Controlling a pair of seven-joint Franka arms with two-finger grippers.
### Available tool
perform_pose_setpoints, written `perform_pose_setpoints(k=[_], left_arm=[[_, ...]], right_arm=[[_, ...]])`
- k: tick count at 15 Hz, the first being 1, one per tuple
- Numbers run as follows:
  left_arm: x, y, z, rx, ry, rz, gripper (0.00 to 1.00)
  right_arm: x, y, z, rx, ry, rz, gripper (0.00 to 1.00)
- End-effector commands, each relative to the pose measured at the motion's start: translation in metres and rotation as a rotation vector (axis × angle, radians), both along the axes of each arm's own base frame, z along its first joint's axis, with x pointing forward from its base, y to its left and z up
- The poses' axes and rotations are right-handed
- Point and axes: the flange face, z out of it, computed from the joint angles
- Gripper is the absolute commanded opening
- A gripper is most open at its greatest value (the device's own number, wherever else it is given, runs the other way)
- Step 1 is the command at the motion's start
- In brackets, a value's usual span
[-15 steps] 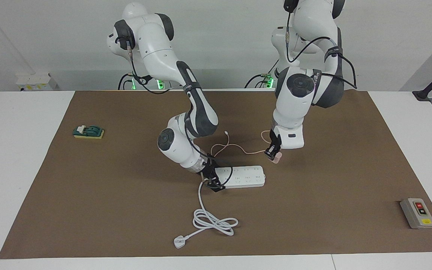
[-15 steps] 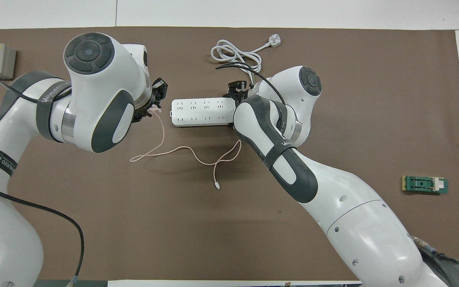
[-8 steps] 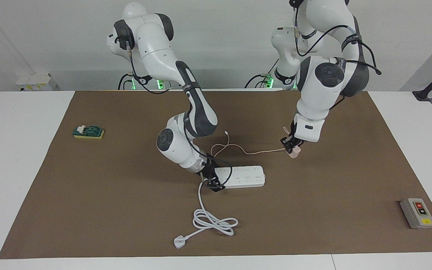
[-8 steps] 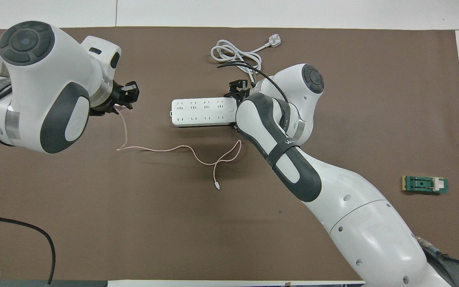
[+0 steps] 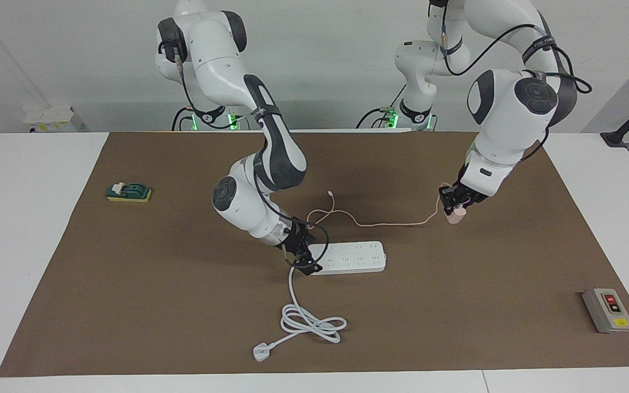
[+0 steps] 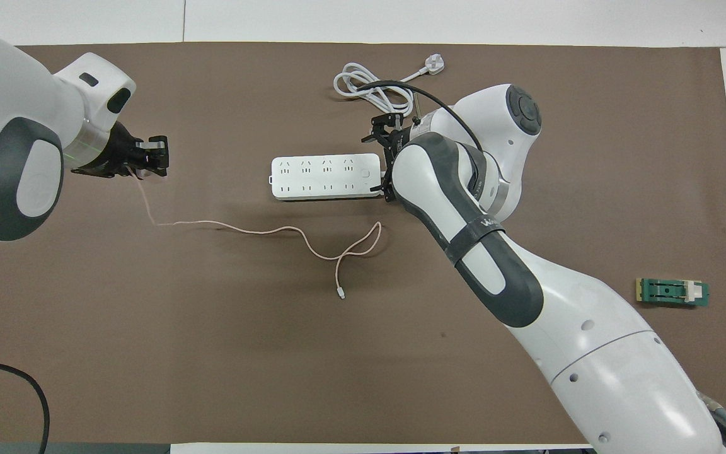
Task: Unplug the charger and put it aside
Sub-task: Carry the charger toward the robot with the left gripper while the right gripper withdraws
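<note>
the left gripper (image 5: 455, 209) grips the unplugged pink charger (image 5: 456, 215) above the mat (image 5: 129, 273), well apart from the power strip (image 5: 350, 257); next, lower and release

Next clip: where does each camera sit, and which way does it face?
Facing view: high across the table, looking at the robots; most of both arms shows.
Overhead view: above the robots' end, looking steeply down; only forearms enter from the left and lower right.
Both show the long white multi-socket power strip and the left end effector shut on the pale pink cube charger.
</note>
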Motion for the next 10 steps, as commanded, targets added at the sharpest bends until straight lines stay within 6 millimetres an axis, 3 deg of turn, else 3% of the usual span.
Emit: perform_pose_setpoints(k=[1,5,6,10], left_arm=[[-0.038,0.032,-0.009,-0.02,0.039,-0.09,0.0],[-0.088,0.065,-0.018,-0.123,0.077,-0.136,0.0],[-0.105,0.071,-0.026,-0.151,0.09,-0.148,0.0],[-0.139,0.091,-0.055,-0.189,0.089,-0.201,0.0]], right_arm=[[-0.007,-0.037,0.032,-0.001,0.024,0.033,1.0],[-0.02,-0.08,0.081,-0.175,-0.013,0.23,1.0],[-0.025,-0.1,0.095,-0.207,-0.029,0.294,1.0],[-0.044,-0.202,0.149,-0.242,-0.103,0.594,1.0]])
